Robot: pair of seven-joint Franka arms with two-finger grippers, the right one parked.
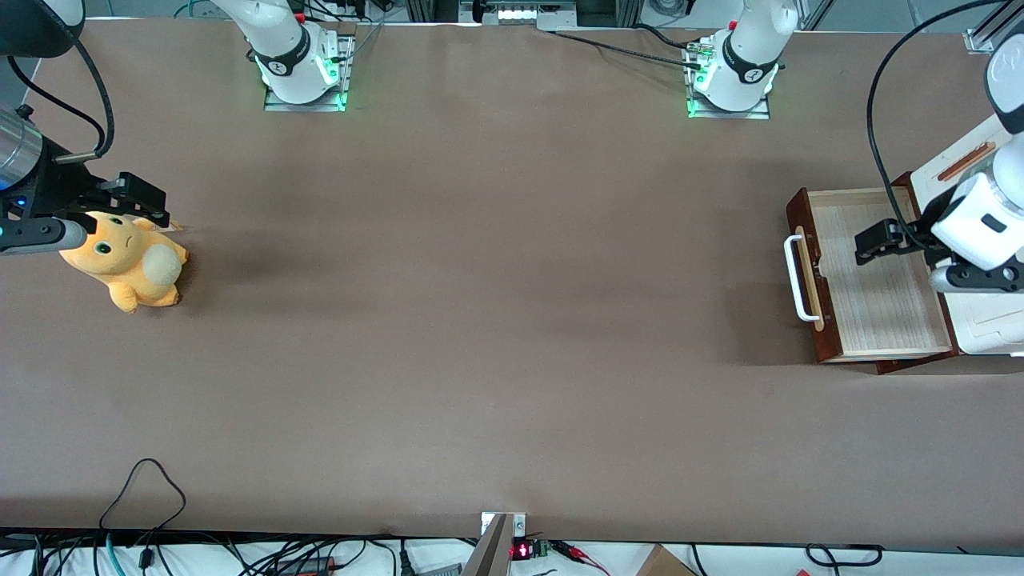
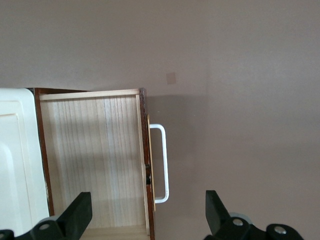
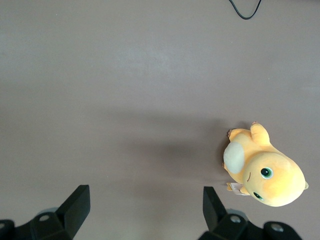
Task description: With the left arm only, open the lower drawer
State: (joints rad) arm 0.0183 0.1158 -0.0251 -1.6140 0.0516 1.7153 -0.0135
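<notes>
The lower drawer stands pulled out of the white cabinet, its light wood tray bare. Its dark reddish-brown front carries a white loop handle on a pale wood strip. The left arm's gripper hangs open and empty above the tray, just inside the drawer front. In the left wrist view the gripper has its black fingers spread wide over the drawer front, with the tray and the handle below.
The cabinet top has a white panel with a copper-brown bar. An orange plush toy lies toward the parked arm's end of the table. Cables trail at the table edge nearest the camera.
</notes>
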